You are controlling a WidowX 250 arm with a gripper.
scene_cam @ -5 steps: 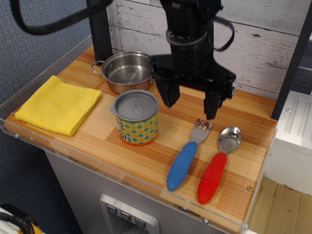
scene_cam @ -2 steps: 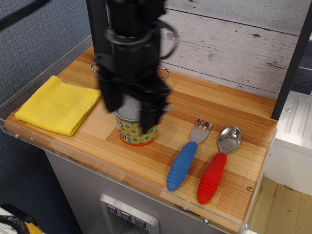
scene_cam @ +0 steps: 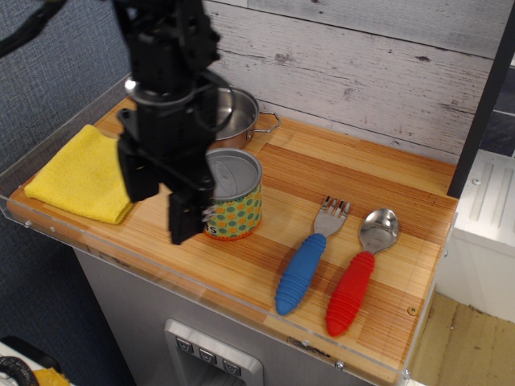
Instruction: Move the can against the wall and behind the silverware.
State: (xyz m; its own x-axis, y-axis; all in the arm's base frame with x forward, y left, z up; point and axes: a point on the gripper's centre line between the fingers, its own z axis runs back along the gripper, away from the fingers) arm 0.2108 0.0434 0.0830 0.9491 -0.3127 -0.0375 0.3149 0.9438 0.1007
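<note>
Observation.image: end effector (scene_cam: 159,207) open, w/ can (scene_cam: 232,195) at right; pot (scene_cam: 233,117) behind, yellow cloth (scene_cam: 76,173) left.

one view | raised front-right | angled down, table (scene_cam: 386,173) to wall (scene_cam: 378,64)

A counter of striped orange-brown wooden planks (scene_cam: 338,173), edged by a clear plastic rim, was seen filling the middle of the frame. At its left, a folded yellow cloth (scene_cam: 76,173) was laid flat. A shiny steel pot with side handles (scene_cam: 241,117) was set at the upper left, near the back edge. A short tin with a grey lid and a yellow dotted label (scene_cam: 237,197) was stood left of centre. At the lower right, a blue-handled metal fork (scene_cam: 310,257) and a red-handled metal spoon (scene_cam: 358,273) were laid side by side, apart.
</note>
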